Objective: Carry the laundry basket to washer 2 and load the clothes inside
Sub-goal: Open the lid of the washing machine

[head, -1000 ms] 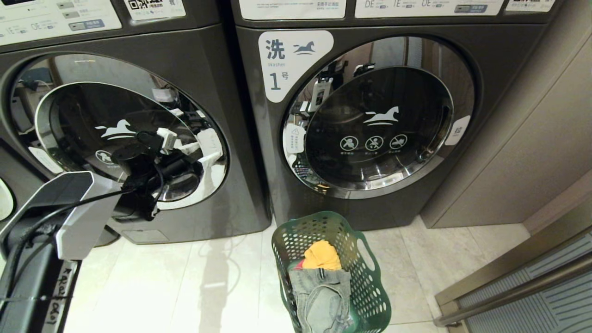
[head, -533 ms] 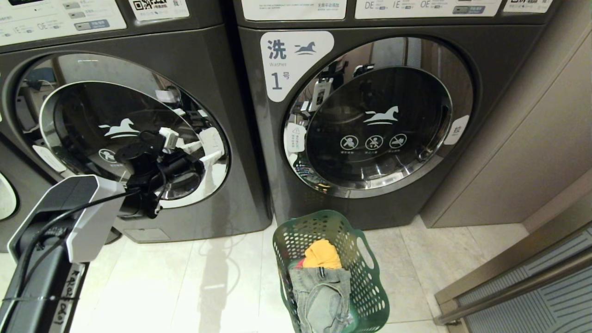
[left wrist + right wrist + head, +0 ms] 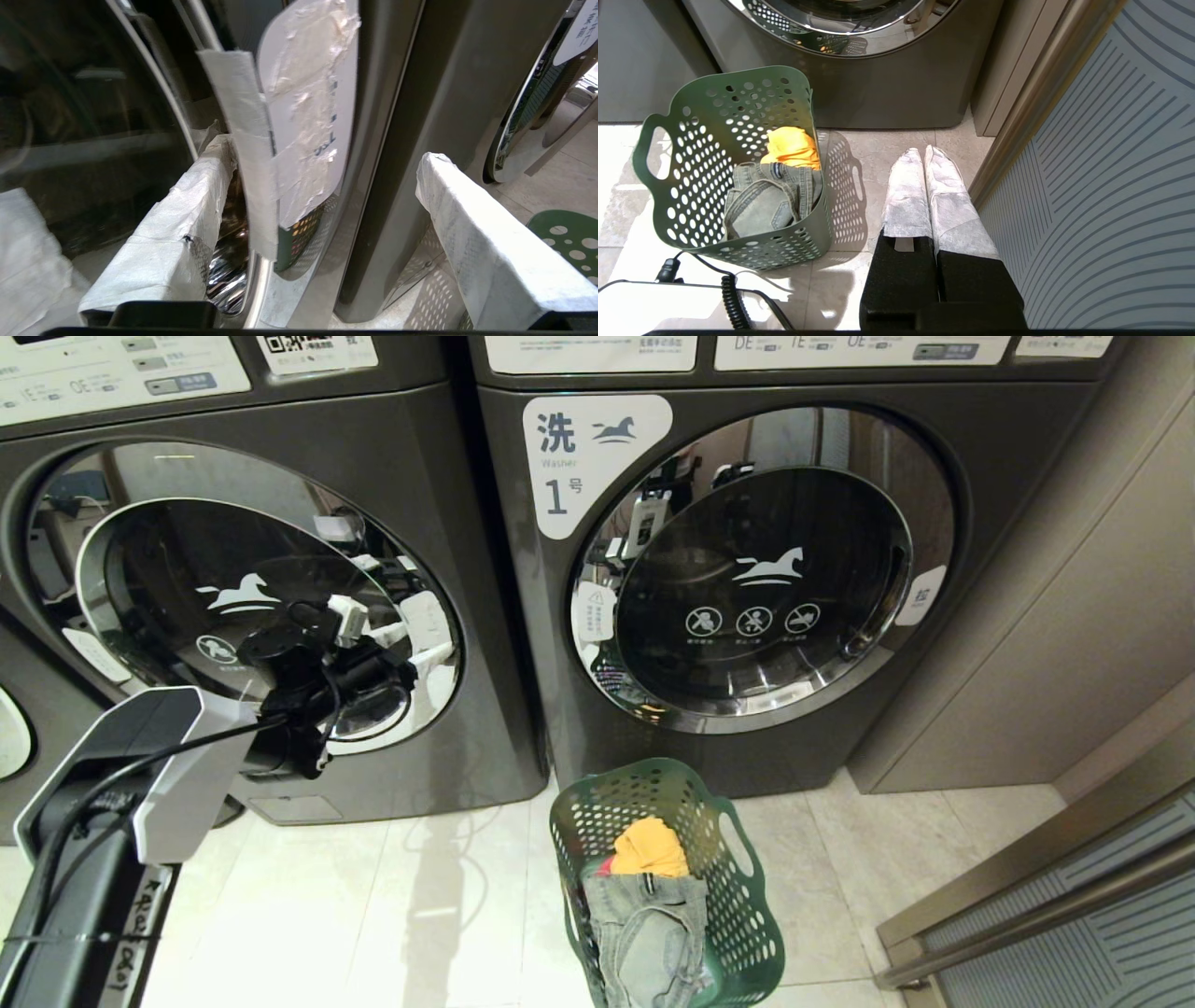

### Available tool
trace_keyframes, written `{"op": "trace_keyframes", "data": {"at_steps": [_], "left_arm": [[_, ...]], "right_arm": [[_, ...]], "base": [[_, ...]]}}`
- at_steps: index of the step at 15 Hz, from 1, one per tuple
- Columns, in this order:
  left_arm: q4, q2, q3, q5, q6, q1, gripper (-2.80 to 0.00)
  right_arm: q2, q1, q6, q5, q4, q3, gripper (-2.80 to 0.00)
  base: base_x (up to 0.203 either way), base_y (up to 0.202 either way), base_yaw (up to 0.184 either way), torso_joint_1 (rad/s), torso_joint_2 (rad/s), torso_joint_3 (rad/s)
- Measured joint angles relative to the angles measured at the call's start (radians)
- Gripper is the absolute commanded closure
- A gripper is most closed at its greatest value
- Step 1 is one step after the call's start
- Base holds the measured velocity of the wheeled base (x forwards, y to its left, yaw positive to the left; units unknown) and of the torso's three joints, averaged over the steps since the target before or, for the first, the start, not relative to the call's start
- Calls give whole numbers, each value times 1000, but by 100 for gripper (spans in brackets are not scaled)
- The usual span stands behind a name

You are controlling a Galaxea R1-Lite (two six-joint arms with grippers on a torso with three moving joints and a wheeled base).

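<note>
- Your left gripper (image 3: 359,616), at the left of the frame, is wide open at the door edge of the dark grey washer with the round shiny-rimmed glass door (image 3: 233,597). It could slip off.
- The dark green plastic basket with round holes (image 3: 738,887) sits low in the middle, clothes (image 3: 644,905) inside.
- Your right gripper (image 3: 924,156) hangs shut beside it.

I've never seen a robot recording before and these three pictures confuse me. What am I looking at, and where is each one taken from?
A two-armed robot faces two washers. The head camera looks down at the green laundry basket on the floor, clothes inside, before the washer labelled 1. The left wrist camera shows the left claw open, its padded fingers either side of the taped label at the right edge of the left-hand washer's door. The right wrist camera shows the right claw shut, empty, beside the basket.
</note>
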Motion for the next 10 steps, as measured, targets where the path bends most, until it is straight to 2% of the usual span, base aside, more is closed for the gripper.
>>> {"op": "trace_keyframes", "data": {"at_steps": [6,10], "left_arm": [[1,-22,23,-10,-6,1,-280],[11,-18,-11,-23,-20,-3,-280]], "right_arm": [[0,0,0,0,0,0,0],[0,0,0,0,0,0,0]], "base": [[0,0,0,0,0,0],[0,0,0,0,0,0]]}}
